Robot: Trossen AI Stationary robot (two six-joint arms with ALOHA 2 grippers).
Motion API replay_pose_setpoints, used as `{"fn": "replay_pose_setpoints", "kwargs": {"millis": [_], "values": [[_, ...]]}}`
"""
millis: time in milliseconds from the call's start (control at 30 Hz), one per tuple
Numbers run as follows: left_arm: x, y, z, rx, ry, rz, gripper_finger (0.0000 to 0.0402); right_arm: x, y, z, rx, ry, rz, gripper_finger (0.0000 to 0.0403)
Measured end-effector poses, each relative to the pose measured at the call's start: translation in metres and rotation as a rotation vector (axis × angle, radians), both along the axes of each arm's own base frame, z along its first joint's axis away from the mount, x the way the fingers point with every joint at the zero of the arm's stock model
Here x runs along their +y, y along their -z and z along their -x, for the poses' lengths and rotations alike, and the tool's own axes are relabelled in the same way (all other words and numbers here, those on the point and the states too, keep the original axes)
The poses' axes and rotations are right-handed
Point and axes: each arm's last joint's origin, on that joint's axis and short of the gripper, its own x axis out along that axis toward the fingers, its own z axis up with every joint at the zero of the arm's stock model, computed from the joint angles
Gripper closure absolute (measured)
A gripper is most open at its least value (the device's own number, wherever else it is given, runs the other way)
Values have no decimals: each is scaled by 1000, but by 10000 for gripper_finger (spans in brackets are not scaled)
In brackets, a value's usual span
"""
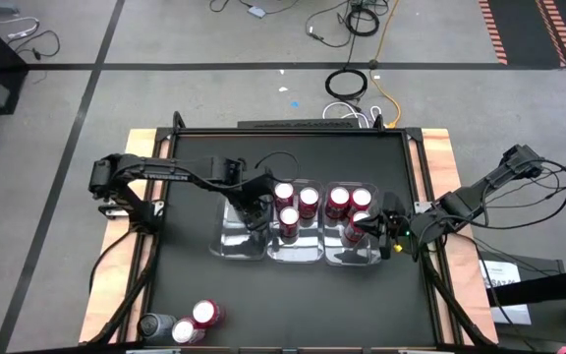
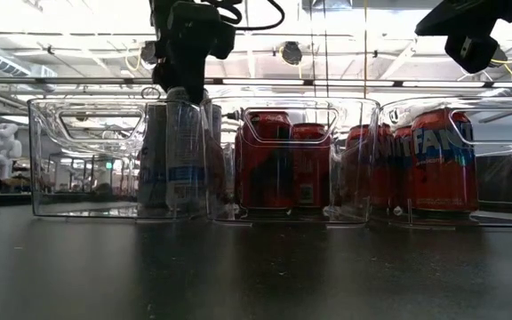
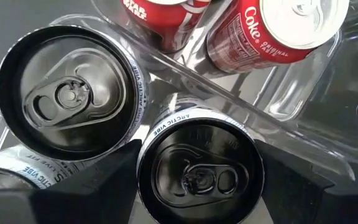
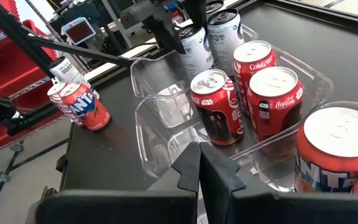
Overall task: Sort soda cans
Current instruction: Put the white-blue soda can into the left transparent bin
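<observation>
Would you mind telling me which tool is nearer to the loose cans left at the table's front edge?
The left. The left tool hangs over the leftmost tray, closed around a dark can, diagonally up from the loose cans. The right tool sits shut beside the rightmost tray, farther across.

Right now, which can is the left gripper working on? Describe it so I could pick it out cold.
Start at the row of three clear trays mid-table and take the left one. The left gripper straddles a dark-topped silver can there, lettered ARCTIC VIBE; its neighbour matches but stands free, and the other trays hold red cans.
</observation>
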Motion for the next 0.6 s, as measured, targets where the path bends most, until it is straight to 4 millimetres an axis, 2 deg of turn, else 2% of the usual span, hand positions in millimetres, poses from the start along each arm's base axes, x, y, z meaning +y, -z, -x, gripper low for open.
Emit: {"fn": "replay_pose_setpoints", "kwargs": {"millis": [600], "values": [[0,-1,-1,-14,0,-2,116,2,0,0,18,-67,25,402]]}}
